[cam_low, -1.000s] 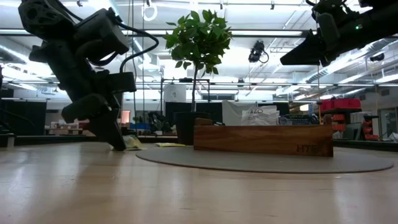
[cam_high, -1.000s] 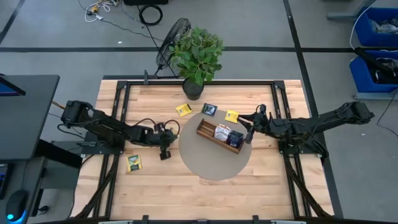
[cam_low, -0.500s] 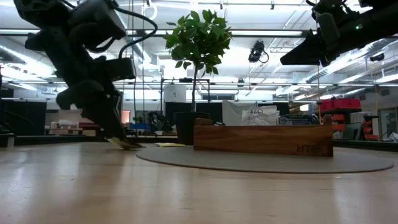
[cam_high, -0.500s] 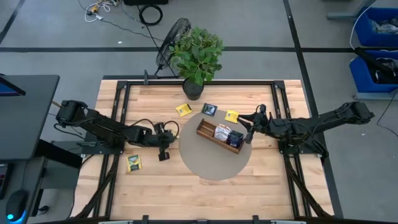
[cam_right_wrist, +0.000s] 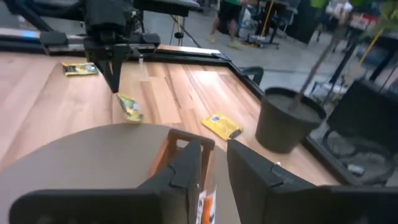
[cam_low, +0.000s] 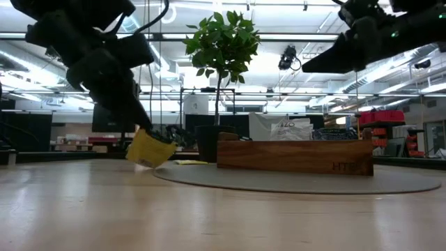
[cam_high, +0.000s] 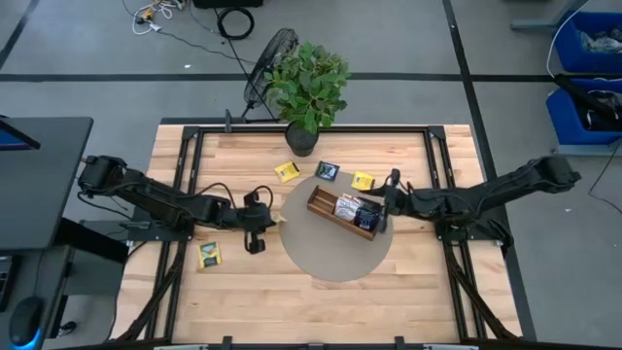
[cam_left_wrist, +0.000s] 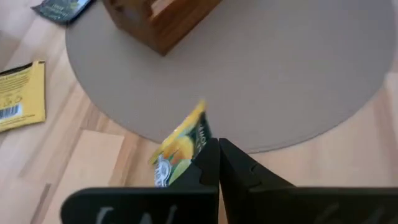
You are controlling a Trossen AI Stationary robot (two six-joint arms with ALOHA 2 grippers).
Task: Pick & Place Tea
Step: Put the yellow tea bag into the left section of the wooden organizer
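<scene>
A yellow tea packet (cam_low: 149,148) has been lifted clear of the surface (cam_high: 292,292) since a second ago, when it was still being pressed flat under the left pincer (cam_left_wrist: 217,163). That pincer is now fully closed on the packet's upper edge, and the packet is seen in the low view hanging tilted just above the wood. In the high view it is carried just off the 9 o'clock edge of the round grey mat (cam_high: 335,262), nearer the mat than before. By this the pick may be judged done and the carry begun; the wooden box (cam_high: 342,212), lying on the mat toward 3 o'clock of the packet, is taken to be the goal.

The right pincer (cam_right_wrist: 214,163) has been shifted inward and now hangs over the box's 3 o'clock end, its fingers parted by a narrow gap with nothing held between them in its wrist view.

Other packets remain on the surface: a yellow one (cam_high: 209,255) between 8 and 9 o'clock of the mat, another yellow (cam_high: 286,172) and a dark one (cam_high: 328,171) toward 12 o'clock, near the potted plant (cam_high: 306,83). Much of the task is therefore judged left.
</scene>
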